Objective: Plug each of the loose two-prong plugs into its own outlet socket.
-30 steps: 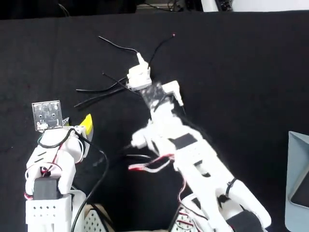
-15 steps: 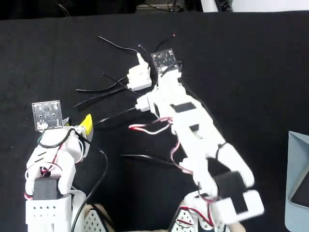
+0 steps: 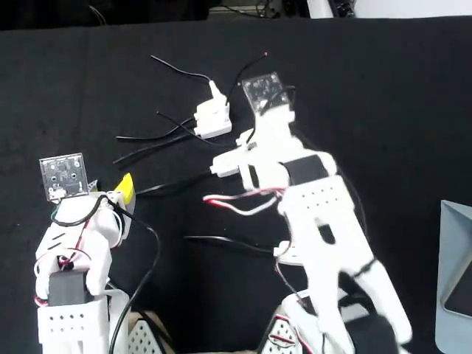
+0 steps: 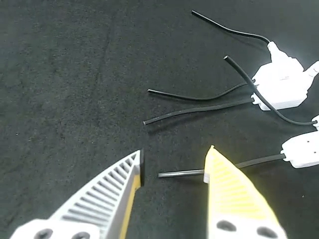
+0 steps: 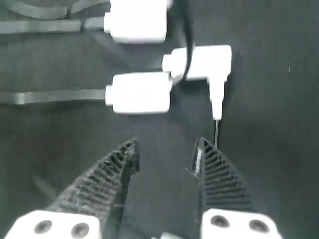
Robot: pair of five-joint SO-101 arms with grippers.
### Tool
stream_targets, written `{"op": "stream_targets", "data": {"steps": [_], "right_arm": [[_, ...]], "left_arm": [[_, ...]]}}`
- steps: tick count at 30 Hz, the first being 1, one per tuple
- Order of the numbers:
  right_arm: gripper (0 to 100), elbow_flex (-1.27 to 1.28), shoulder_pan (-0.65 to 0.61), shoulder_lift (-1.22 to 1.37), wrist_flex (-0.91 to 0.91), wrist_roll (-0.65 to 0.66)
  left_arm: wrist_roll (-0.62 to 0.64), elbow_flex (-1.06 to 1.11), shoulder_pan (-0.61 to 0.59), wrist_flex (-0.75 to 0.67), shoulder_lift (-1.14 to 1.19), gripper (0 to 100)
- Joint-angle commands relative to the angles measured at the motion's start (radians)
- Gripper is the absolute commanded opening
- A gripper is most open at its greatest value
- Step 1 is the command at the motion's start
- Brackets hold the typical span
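A white socket block (image 3: pixel 211 118) lies mid-table with black cables running off it; it also shows in the left wrist view (image 4: pixel 279 85) and the right wrist view (image 5: pixel 137 21). A loose white plug (image 3: pixel 227 164) on a black cable lies beside my stretched right arm (image 3: pixel 295 177). In the right wrist view this plug (image 5: pixel 139 93) sits just beyond my open right gripper (image 5: pixel 167 144), next to a white angled piece (image 5: pixel 199 62) with a thin cable. My left gripper (image 4: pixel 174 152) hangs open over that plug's cable end (image 4: pixel 167 174), its yellow finger (image 3: pixel 125 189) at the left arm's tip.
Loose black cables (image 3: pixel 147 144) trail left of the socket block. A grey-blue bin (image 3: pixel 455 273) stands at the table's right edge. Another black cable (image 3: pixel 221 242) runs across the front between the two arm bases. The black cloth's far edge (image 3: pixel 369 18) is at the back.
My right arm has lifted and moved a little, and the white plug with its cable shifted with it. The left arm has edged slightly left.
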Motion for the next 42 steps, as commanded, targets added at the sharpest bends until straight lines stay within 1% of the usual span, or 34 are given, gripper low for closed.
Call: {"op": "stream_targets", "data": {"steps": [1,4,7,11,14,20,24,26,29,32,34,38,42], "right_arm": [[17.0,0.039,-0.031,-0.076,0.149,0.106],[17.1,0.127,-0.083,-0.079,0.16,0.207],[17.1,0.203,-0.166,-0.081,0.158,0.276],[17.1,0.246,-0.258,-0.082,0.163,0.287],[17.1,0.255,-0.295,-0.082,0.166,0.292],[17.0,0.251,-0.302,-0.085,0.173,0.293],[17.0,0.266,-0.356,-0.116,0.232,0.295],[16.8,0.298,-0.365,-0.12,0.192,0.295],[16.7,0.378,-0.361,-0.107,0.057,0.293],[16.5,0.429,-0.361,-0.074,-0.025,0.293],[13.7,0.424,-0.361,-0.058,-0.032,0.288],[1.9,0.418,-0.351,-0.044,-0.086,0.287],[1.2,0.41,-0.315,-0.044,-0.121,0.292]], "left_arm": [[0.006,-0.01,-0.01,-0.017,-0.009,21],[0.006,-0.012,-0.01,-0.017,-0.009,21],[0.006,-0.01,-0.01,-0.017,-0.009,21],[0.006,-0.005,-0.01,-0.017,-0.008,21],[0.006,-0.005,-0.01,-0.017,-0.008,21],[0.006,-0.005,-0.008,-0.017,-0.008,21],[0.006,-0.005,-0.004,-0.017,-0.008,21],[0.006,-0.005,-0.004,-0.017,-0.008,21],[0.006,-0.005,-0.004,-0.017,-0.008,21],[0.006,-0.005,-0.008,-0.017,-0.008,21],[0.006,-0.005,-0.008,-0.015,-0.008,21],[0.006,-0.005,-0.008,-0.015,-0.008,21],[0.006,-0.005,-0.008,-0.015,-0.008,21]]}}
